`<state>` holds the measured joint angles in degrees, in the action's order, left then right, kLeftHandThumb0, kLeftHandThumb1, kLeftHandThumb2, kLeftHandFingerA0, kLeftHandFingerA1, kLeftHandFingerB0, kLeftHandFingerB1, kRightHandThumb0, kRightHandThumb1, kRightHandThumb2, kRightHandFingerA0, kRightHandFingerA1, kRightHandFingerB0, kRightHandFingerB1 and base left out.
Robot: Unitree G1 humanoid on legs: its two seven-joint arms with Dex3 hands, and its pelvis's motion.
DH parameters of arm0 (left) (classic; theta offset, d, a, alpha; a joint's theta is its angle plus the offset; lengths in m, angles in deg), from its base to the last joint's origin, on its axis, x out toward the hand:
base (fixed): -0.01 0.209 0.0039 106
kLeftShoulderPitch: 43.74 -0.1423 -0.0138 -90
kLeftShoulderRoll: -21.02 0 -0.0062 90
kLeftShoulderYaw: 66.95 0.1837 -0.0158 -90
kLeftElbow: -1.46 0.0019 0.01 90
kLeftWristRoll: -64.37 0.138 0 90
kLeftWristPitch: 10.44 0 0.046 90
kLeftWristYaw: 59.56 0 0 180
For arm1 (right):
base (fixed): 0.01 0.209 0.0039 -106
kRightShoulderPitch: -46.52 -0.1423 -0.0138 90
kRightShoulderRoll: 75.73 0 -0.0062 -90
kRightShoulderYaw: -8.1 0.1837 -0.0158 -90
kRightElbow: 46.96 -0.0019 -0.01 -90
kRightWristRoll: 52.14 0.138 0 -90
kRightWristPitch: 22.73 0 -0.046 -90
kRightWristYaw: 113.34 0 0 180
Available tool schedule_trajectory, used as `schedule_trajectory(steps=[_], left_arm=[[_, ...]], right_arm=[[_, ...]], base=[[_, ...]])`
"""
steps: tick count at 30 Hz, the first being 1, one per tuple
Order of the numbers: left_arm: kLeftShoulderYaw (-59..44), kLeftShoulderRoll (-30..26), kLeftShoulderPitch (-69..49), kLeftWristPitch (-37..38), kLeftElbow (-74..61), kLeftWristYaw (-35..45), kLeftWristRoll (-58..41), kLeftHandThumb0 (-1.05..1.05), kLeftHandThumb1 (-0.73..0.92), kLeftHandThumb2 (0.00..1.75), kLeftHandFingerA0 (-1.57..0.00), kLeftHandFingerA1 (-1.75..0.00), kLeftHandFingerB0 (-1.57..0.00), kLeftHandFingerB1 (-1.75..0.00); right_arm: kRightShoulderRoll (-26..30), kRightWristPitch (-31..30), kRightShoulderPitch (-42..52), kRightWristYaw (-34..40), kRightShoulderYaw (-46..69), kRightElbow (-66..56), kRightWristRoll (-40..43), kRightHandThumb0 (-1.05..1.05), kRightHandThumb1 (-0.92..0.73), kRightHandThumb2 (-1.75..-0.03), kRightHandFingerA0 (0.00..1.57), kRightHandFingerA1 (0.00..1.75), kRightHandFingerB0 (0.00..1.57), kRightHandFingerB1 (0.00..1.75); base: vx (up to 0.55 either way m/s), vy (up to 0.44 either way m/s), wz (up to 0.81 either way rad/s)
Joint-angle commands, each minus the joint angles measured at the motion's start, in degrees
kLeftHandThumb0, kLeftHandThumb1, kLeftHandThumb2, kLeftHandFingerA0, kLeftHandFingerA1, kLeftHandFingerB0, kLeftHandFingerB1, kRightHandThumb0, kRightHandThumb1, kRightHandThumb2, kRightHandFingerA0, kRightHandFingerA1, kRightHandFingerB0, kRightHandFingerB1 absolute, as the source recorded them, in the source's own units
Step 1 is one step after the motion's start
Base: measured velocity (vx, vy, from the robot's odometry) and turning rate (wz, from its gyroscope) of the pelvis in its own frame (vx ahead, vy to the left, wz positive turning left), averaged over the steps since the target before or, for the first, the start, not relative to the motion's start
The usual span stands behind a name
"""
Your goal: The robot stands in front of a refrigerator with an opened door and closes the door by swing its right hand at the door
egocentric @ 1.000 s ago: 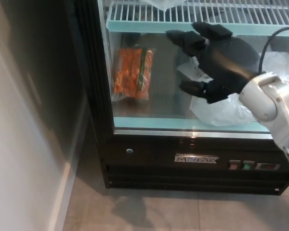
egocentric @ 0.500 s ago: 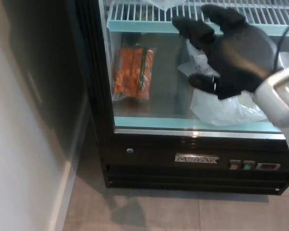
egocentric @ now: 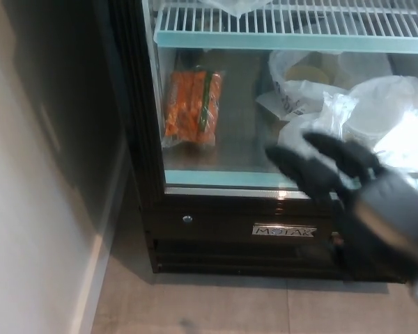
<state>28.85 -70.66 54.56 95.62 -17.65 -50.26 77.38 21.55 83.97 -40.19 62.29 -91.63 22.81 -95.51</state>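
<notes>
Grey floor tiles fill the frame's bottom, where the blurred right hand (egocentric: 355, 198), empty with fingers spread, crosses the refrigerator (egocentric: 265, 229) base at lower right, apparently mid-swing toward a door outside the frame.

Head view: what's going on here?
The robot faces a glass-fronted refrigerator. Its right hand is blurred in front of the lower frame, fingers spread, holding nothing. Inside, a bag of carrots lies on the bottom shelf left of white plastic bags. The left hand is not in view.
</notes>
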Motion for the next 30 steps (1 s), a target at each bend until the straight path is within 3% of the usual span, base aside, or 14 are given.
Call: schedule_trajectory(steps=[1, 4, 7, 16, 18, 19, 22, 23, 25, 27, 30], left_arm=[[-0.16, -1.49, -0.55, 0.25, 0.95, 0.83, -0.05, -0.6, 0.85, 0.65, -0.33, -0.35, -0.25, -0.3], [-0.26, -1.44, -0.55, 0.34, 0.97, 0.91, -0.17, -0.6, 0.85, 0.65, -0.33, -0.35, -0.25, -0.3], [-0.04, -1.4, -1.07, 0.8, 0.74, 0.85, 0.01, -0.61, 0.85, 0.65, -0.34, -0.35, -0.24, -0.3], [0.16, -1.32, -1.17, 0.93, 0.59, 0.45, 0.23, -0.59, 0.86, 0.66, -0.34, -0.35, -0.27, -0.31], [0.45, -1.45, -0.98, 0.48, 0.46, 0.28, 0.54, -0.6, 0.85, 0.66, -0.34, -0.34, -0.25, -0.3], [0.69, -1.55, -0.87, 0.38, 0.37, 0.07, 0.79, -0.6, 0.87, 0.66, -0.35, -0.35, -0.26, -0.31], [0.93, -1.63, -0.82, 0.52, 0.32, -0.15, 0.92, -0.6, 0.87, 0.66, -0.35, -0.35, -0.26, -0.31], [0.84, -1.68, -0.84, 0.73, 0.39, 0.1, 0.72, -0.59, 0.86, 0.66, -0.35, -0.35, -0.27, -0.31], [0.51, -1.65, -1.09, 1.14, 0.47, 0.71, 0.22, -0.58, 0.86, 0.66, -0.33, -0.35, -0.27, -0.31], [0.31, -1.53, -1.44, 1.11, 0.45, 0.91, -0.06, -0.59, 0.85, 0.66, -0.34, -0.35, -0.27, -0.31], [0.79, -1.73, -1.73, 0.9, 0.41, 0.02, 0.59, -0.59, 0.87, 0.66, -0.35, -0.35, -0.29, -0.31]], right_arm=[[3.14, 17.0, 32.66, 10.13, 14.2, -3.7, 11.06, -0.81, -0.78, -1.05, 0.06, 0.21, 0.06, 0.16], [2.64, 17.32, 33.45, 10.12, 14.77, -2.3, 11.17, -0.81, -0.78, -1.05, 0.06, 0.21, 0.06, 0.16], [2.74, 13.78, 29.89, 10.84, 12.67, 16.28, 9.62, -0.82, -0.79, -1.06, 0.05, 0.2, 0.06, 0.17], [2.25, 12.54, 24.61, 7.71, 10.23, 31.93, 10.51, -0.88, -0.82, -1.11, 0.05, 0.17, 0.05, 0.13], [2.11, 7.31, 22.96, 5.81, 9.25, 35.53, 8.43, -0.87, -0.79, -1.09, 0.07, 0.18, 0.07, 0.16], [1.81, 1.89, 21.67, 4.01, 8.51, 37.55, 6.52, -0.88, -0.81, -1.1, 0.07, 0.17, 0.07, 0.15], [1.6, -2.9, 20.53, 2.78, 7.74, 38.69, 5.16, -0.88, -0.81, -1.1, 0.07, 0.17, 0.07, 0.15], [0.72, -8.02, 16.99, 2.79, 6.88, 44.7, 4.29, -0.8, -0.76, -1.08, 0.0, 0.29, 0.12, 0.29], [-1.21, -17.31, 10.32, 2.31, 5.98, 56.49, 3.76, -0.82, -0.75, -1.06, 0.02, 0.36, 0.12, 0.27], [-2.01, -19.57, 6.55, 1.6, 6.45, 64.35, 5.92, -0.73, -0.7, -1.06, 0.05, 0.46, 0.04, 0.36], [-2.03, -18.88, 2.48, 1.03, 6.15, 73.08, 7.42, -0.77, -0.74, -1.08, 0.05, 0.46, 0.01, 0.38]], base=[[0.0, 0.0, 0.0], [0.0, 0.0, 0.0], [0.0, 0.0, 0.0], [0.0, 0.0, 0.0], [0.0, 0.0, 0.0], [0.0, 0.0, 0.0], [0.0, 0.0, 0.0], [0.0, 0.0, 0.0], [0.0, 0.0, 0.0], [0.0, 0.0, 0.0], [0.0, 0.0, 0.0]])
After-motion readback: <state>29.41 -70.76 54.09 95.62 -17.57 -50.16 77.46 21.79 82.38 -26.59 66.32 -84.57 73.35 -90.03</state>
